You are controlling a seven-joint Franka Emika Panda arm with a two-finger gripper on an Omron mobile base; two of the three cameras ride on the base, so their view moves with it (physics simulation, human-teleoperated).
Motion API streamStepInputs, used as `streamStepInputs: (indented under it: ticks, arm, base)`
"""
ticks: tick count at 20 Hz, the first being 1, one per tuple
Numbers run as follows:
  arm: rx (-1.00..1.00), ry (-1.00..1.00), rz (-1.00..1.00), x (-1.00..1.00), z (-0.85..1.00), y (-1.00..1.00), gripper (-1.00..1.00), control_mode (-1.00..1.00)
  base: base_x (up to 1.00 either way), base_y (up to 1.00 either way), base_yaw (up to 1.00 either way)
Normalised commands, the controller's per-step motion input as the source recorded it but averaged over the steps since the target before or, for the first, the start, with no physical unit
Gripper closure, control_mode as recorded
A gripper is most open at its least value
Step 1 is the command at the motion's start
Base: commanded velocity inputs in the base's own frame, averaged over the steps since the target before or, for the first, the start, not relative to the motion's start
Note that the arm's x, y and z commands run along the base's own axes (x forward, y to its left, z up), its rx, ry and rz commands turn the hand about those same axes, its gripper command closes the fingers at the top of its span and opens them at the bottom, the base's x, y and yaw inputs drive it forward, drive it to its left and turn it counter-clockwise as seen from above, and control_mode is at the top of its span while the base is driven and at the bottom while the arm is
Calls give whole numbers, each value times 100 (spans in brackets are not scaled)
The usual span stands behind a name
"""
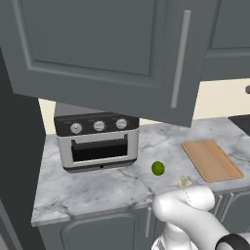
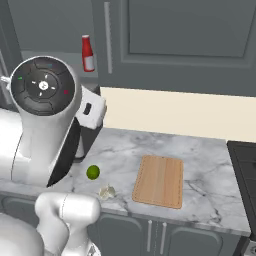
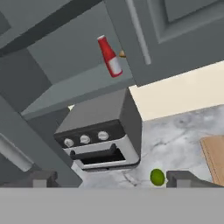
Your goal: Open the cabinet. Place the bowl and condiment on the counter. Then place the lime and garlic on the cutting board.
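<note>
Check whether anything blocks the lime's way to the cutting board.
Nothing visible does. The lime sits on the counter left of the cutting board; the garlic lies nearer the front edge, off that line.

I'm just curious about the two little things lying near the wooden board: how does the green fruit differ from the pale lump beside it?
The lime is bright green, smooth and round; the garlic is whitish and lumpy. The lime lies further back on the counter, the garlic close to its front edge. Both are small, about alike in size, and lie on the marble just left of the cutting board, not on it.
</note>
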Motion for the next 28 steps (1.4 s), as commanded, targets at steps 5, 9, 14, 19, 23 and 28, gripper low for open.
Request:
streamStepInputs:
  ticks: [5, 9, 14, 19, 23, 28]
  arm:
    - [32, 11, 23, 100, -55, -8, -100, -100]
    - [28, 8, 14, 100, -74, 13, -100, -100]
    - [27, 12, 9, 98, -43, 71, -100, -100]
    - [20, 34, 17, 56, 6, 98, -100, -100]
    - [12, 44, 41, 6, 10, 98, -100, -100]
    - [4, 34, 50, -14, 0, 100, -100, -100]
  base:
    - [0, 0, 0]
    - [0, 0, 0]
    - [0, 0, 0]
    - [0, 0, 0]
    - [0, 0, 0]
    - [0, 0, 0]
